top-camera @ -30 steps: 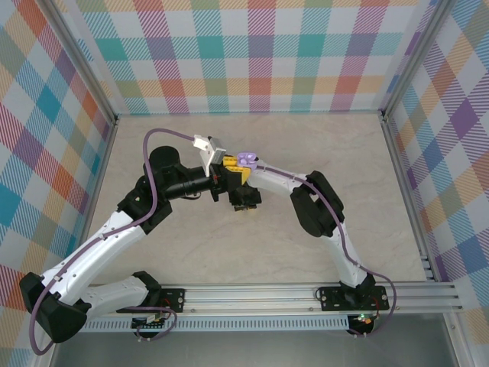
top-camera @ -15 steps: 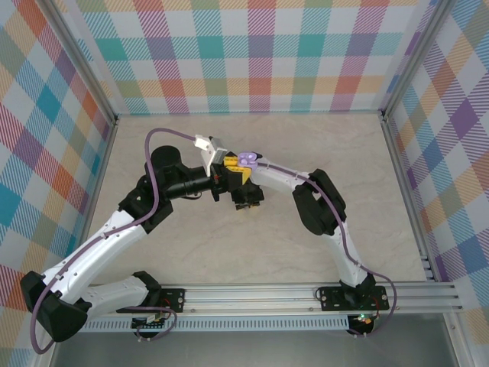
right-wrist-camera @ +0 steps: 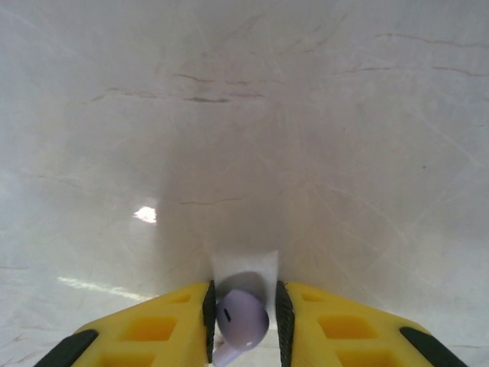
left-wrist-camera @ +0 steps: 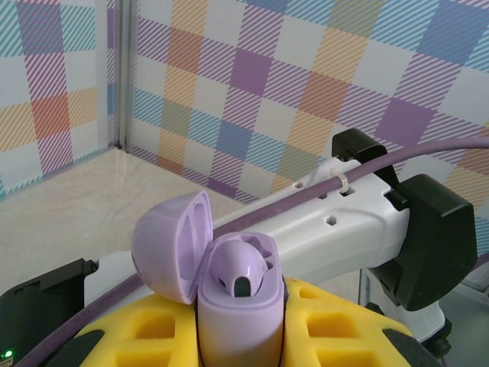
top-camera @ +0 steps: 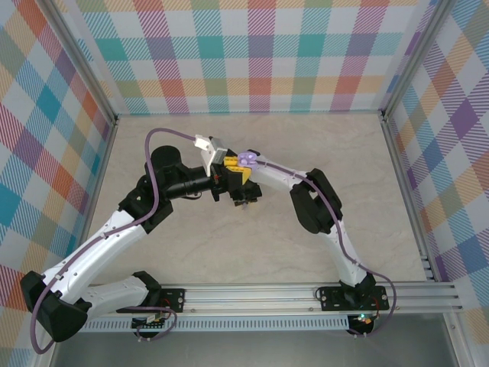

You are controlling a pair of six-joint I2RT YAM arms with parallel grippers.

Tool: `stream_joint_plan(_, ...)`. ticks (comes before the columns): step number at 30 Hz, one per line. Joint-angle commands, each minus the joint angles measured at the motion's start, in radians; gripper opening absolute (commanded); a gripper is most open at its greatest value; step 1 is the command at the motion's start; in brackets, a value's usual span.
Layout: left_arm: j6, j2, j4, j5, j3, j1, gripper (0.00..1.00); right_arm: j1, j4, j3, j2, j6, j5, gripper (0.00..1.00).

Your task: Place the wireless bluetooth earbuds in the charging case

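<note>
Crossing behind the open case [left-wrist-camera: 238, 294] clamped by the left gripper [left-wrist-camera: 241, 340], the right arm [left-wrist-camera: 336, 233] blocks the wall [left-wrist-camera: 252, 76], while the wrist view shows the right gripper [right-wrist-camera: 243, 302] part open around a lilac earbud [right-wrist-camera: 243, 321].

On my screen the charging case [left-wrist-camera: 237, 306] looked like smooth lilac plastic with a soft satin sheen, lid and body alike. The left fingers [left-wrist-camera: 145, 336] were matt yellow plastic. So were the right fingers [right-wrist-camera: 336, 325], whose inner pads were dull black. The earbud [right-wrist-camera: 243, 319] had a glossy lilac shell. The counter [right-wrist-camera: 306, 115] read as polished, marble-patterned stone or laminate, catching a bright glint. The frame rail [top-camera: 260, 293] looked like brushed metal.
</note>
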Motion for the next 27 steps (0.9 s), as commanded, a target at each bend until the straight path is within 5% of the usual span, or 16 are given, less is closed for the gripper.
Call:
stream_joint_plan(1, 0.001, -0.009, 0.020, 0.023, 0.021, -0.010, 0.15, -0.003, -0.051, 0.014, 0.016, -0.009, 0.018, 0.29)
stream_joint_plan(27, -0.002, -0.010, 0.017, 0.017, 0.017, -0.012, 0.15, 0.012, -0.097, -0.011, 0.031, -0.051, 0.014, 0.28)
